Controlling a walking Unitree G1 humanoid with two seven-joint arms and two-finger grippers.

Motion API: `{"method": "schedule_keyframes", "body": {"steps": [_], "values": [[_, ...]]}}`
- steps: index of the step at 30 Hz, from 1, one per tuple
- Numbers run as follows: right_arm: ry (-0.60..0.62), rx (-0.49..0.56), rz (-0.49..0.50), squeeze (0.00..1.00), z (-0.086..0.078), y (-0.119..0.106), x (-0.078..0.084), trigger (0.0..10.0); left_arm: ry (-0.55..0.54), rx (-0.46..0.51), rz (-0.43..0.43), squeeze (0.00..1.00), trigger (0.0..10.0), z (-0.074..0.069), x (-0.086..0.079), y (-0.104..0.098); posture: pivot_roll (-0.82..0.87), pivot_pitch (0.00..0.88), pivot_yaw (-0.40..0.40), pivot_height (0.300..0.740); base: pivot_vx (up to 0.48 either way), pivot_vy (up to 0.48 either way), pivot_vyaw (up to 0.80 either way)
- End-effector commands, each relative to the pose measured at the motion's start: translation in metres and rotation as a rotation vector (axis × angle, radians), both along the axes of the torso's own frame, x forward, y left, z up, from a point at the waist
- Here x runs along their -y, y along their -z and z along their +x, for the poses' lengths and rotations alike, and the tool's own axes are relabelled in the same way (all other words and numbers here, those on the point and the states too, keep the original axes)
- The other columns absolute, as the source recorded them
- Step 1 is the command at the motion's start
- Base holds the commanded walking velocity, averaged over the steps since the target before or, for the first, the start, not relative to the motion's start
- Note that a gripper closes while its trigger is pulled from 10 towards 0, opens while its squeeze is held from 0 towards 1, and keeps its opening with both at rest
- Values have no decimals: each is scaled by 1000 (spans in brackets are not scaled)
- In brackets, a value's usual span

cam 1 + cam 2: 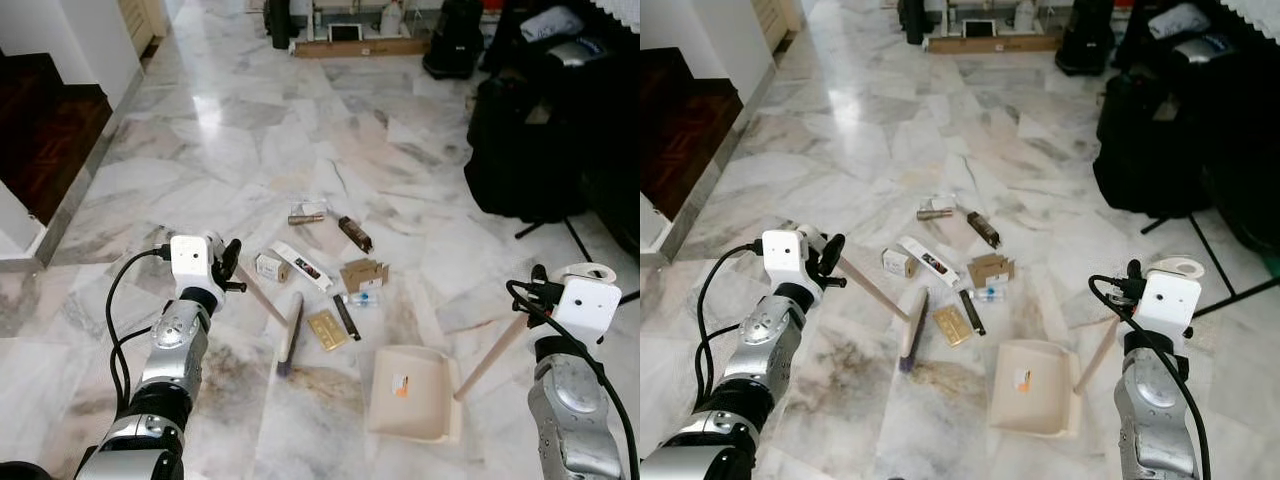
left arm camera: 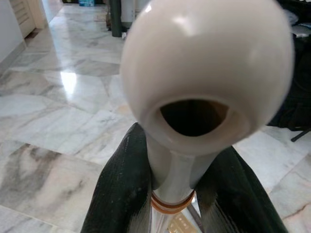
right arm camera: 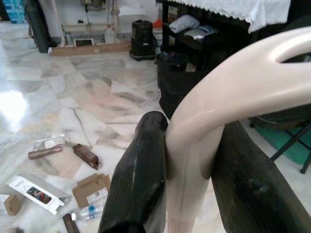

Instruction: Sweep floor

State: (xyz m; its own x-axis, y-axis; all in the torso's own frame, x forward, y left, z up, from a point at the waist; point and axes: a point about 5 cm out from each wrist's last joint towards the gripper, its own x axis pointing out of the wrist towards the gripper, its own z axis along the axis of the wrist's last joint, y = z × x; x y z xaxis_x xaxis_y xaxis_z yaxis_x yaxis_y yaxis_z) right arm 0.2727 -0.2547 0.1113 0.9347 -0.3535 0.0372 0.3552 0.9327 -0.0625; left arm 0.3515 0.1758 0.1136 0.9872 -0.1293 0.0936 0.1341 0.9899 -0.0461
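Gripping one broom (image 1: 288, 330) (one dustpan (image 1: 412, 392) opposite).

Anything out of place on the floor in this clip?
Yes: litter is scattered on the marble floor ahead of the broom head and dustpan — a torn cardboard box, small plastic bottle, flat white carton and brown wrappers.

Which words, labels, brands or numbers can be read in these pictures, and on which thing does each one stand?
No text can be read in these pictures.
Dustpan: a small orange sticker, too small to read.
White flat box: a printed picture, lettering too blurred.
Brown cardboard box: a white label, unreadable.
Small plastic bottle: its label is too small.
Tan flat packet: its print is blurred.
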Motion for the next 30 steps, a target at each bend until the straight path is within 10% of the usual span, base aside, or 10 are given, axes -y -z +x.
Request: {"method": "schedule_keyframes", "body": {"steps": [1,30], "values": [[-2,23,-27,0,0,-6,2,10000,4,45,2,0,10000,3,-1,-11,48,130,30,740,0,0,0],[-33,17,0,0,3,-3,-5,10000,-1,35,13,0,10000,2,0,-8,55,124,28,740,66,0,153]]}}
